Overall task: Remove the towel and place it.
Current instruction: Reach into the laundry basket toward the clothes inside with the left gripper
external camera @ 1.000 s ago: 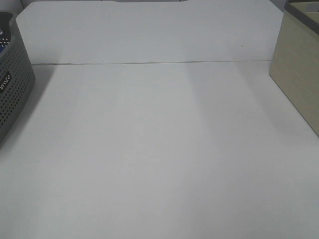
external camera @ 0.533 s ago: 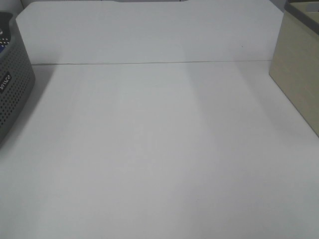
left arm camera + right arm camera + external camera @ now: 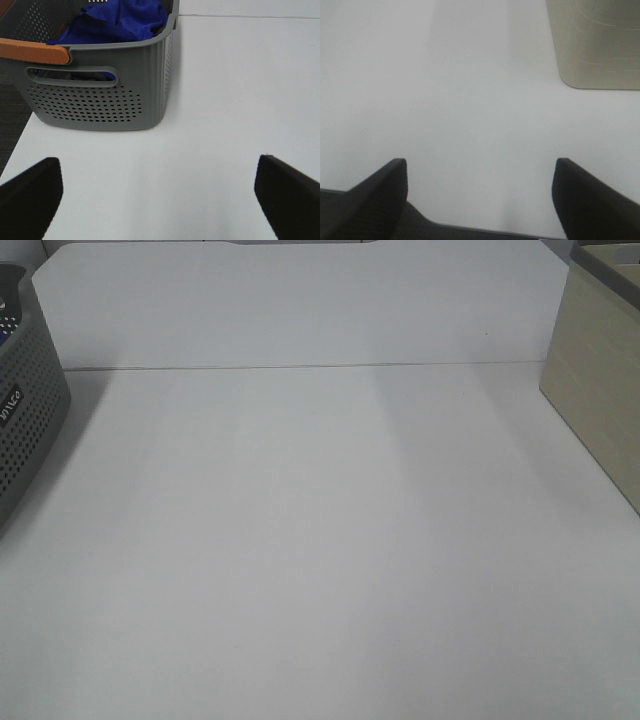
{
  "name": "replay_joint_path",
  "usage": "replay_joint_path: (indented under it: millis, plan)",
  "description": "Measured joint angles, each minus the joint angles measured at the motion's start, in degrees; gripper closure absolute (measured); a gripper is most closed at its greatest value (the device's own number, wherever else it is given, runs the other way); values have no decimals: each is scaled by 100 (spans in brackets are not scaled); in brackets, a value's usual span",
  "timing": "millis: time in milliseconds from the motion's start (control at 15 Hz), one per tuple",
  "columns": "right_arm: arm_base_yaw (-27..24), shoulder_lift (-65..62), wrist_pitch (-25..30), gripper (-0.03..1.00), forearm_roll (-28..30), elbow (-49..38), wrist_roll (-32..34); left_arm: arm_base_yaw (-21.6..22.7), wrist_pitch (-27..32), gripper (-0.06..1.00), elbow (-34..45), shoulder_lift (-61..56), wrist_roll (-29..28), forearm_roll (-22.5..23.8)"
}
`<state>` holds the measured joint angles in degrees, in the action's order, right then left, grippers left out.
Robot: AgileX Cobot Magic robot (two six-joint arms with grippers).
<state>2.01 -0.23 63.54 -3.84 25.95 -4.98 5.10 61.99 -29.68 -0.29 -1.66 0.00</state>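
Ahead of left pincer (image 3: 159, 200), jaws wide apart, towel (image 3: 120, 20) sits bunched in grey perforated basket (image 3: 100, 107); approach from above, pinch a top fold w/ deep bite. Right pincer (image 3: 481, 197): apart, empty.

One towel (image 3: 117, 22), one basket (image 3: 100, 105), one bin (image 3: 595, 390), one table (image 3: 320, 540) — two grippers: left gripper (image 3: 159, 200), right gripper (image 3: 485, 200).
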Motion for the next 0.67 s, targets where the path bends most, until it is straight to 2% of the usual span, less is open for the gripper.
replay_joint_path:
  millis: [667]
  plan:
    - [0, 0, 0, 19, 0, 0, 0, 0, 0, -4, 0, 0, 0, 0]
